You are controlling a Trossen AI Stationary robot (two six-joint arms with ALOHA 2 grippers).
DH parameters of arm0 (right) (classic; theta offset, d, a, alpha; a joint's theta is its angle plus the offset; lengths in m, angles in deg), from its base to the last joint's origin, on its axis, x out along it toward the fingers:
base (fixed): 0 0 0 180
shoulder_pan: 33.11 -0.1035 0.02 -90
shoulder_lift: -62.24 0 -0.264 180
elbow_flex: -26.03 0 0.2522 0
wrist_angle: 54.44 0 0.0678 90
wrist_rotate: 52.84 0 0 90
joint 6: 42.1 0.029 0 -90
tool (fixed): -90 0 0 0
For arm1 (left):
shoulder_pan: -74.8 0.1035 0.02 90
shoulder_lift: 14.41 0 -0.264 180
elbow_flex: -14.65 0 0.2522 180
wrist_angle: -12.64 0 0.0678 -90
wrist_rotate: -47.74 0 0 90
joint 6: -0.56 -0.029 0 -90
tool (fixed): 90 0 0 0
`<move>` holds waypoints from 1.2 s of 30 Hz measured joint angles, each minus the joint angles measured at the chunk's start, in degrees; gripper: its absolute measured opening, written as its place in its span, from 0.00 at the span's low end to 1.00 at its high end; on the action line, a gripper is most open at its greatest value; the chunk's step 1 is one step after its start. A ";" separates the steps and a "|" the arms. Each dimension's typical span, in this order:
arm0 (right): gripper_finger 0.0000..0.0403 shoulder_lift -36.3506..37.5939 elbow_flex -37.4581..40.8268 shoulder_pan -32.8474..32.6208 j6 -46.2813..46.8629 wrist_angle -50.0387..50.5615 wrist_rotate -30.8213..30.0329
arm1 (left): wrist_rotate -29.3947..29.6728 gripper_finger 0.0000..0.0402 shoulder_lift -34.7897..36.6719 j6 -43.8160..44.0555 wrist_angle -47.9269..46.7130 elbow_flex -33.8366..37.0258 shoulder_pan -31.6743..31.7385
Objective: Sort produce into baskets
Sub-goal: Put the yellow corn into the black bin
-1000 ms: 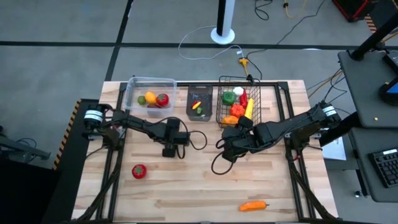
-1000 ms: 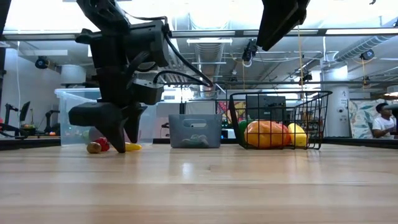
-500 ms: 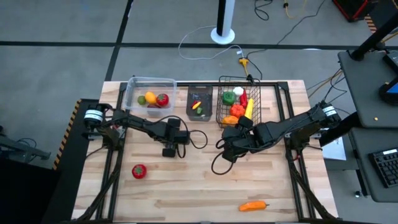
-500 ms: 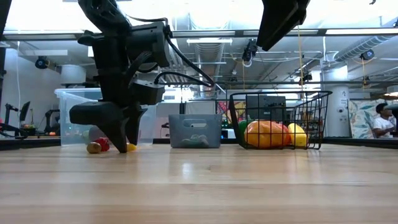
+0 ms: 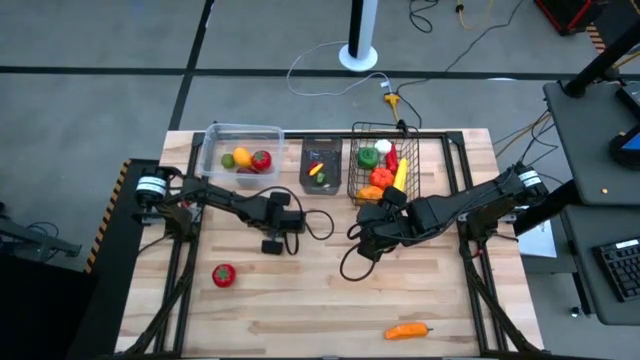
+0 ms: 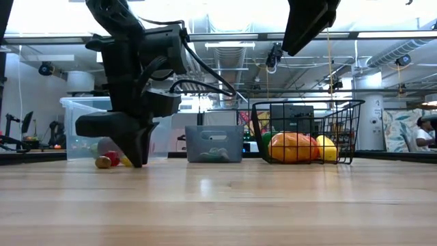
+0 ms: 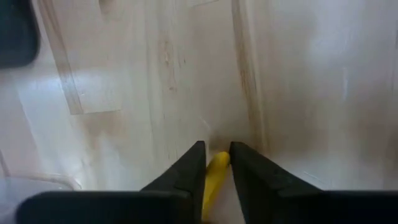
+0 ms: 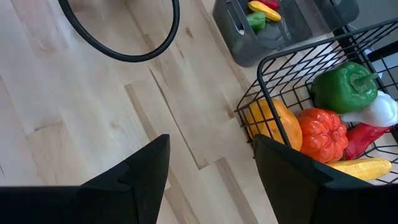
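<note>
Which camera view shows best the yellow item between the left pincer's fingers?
The left wrist view: the yellow item sits between the left pincer fingers. In the high view the arm hides it; the low view shows only part of it; the right wrist view misses it.

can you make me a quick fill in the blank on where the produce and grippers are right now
1. The left gripper has its fingers closed around a small ______ piece of produce.
2. The white garlic lies in the ______ basket.
3. The red tomato on the table lies on the ______ arm's side.
4. The right gripper, beside the wire basket, holds ______.

Missing words: yellow; wire-mesh; left; nothing
</note>
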 joint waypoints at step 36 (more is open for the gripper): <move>0.56 -0.02 0.04 -1.83 0.00 -0.94 0.19 | 13.87 0.08 3.17 58.01 -17.59 -8.02 -10.45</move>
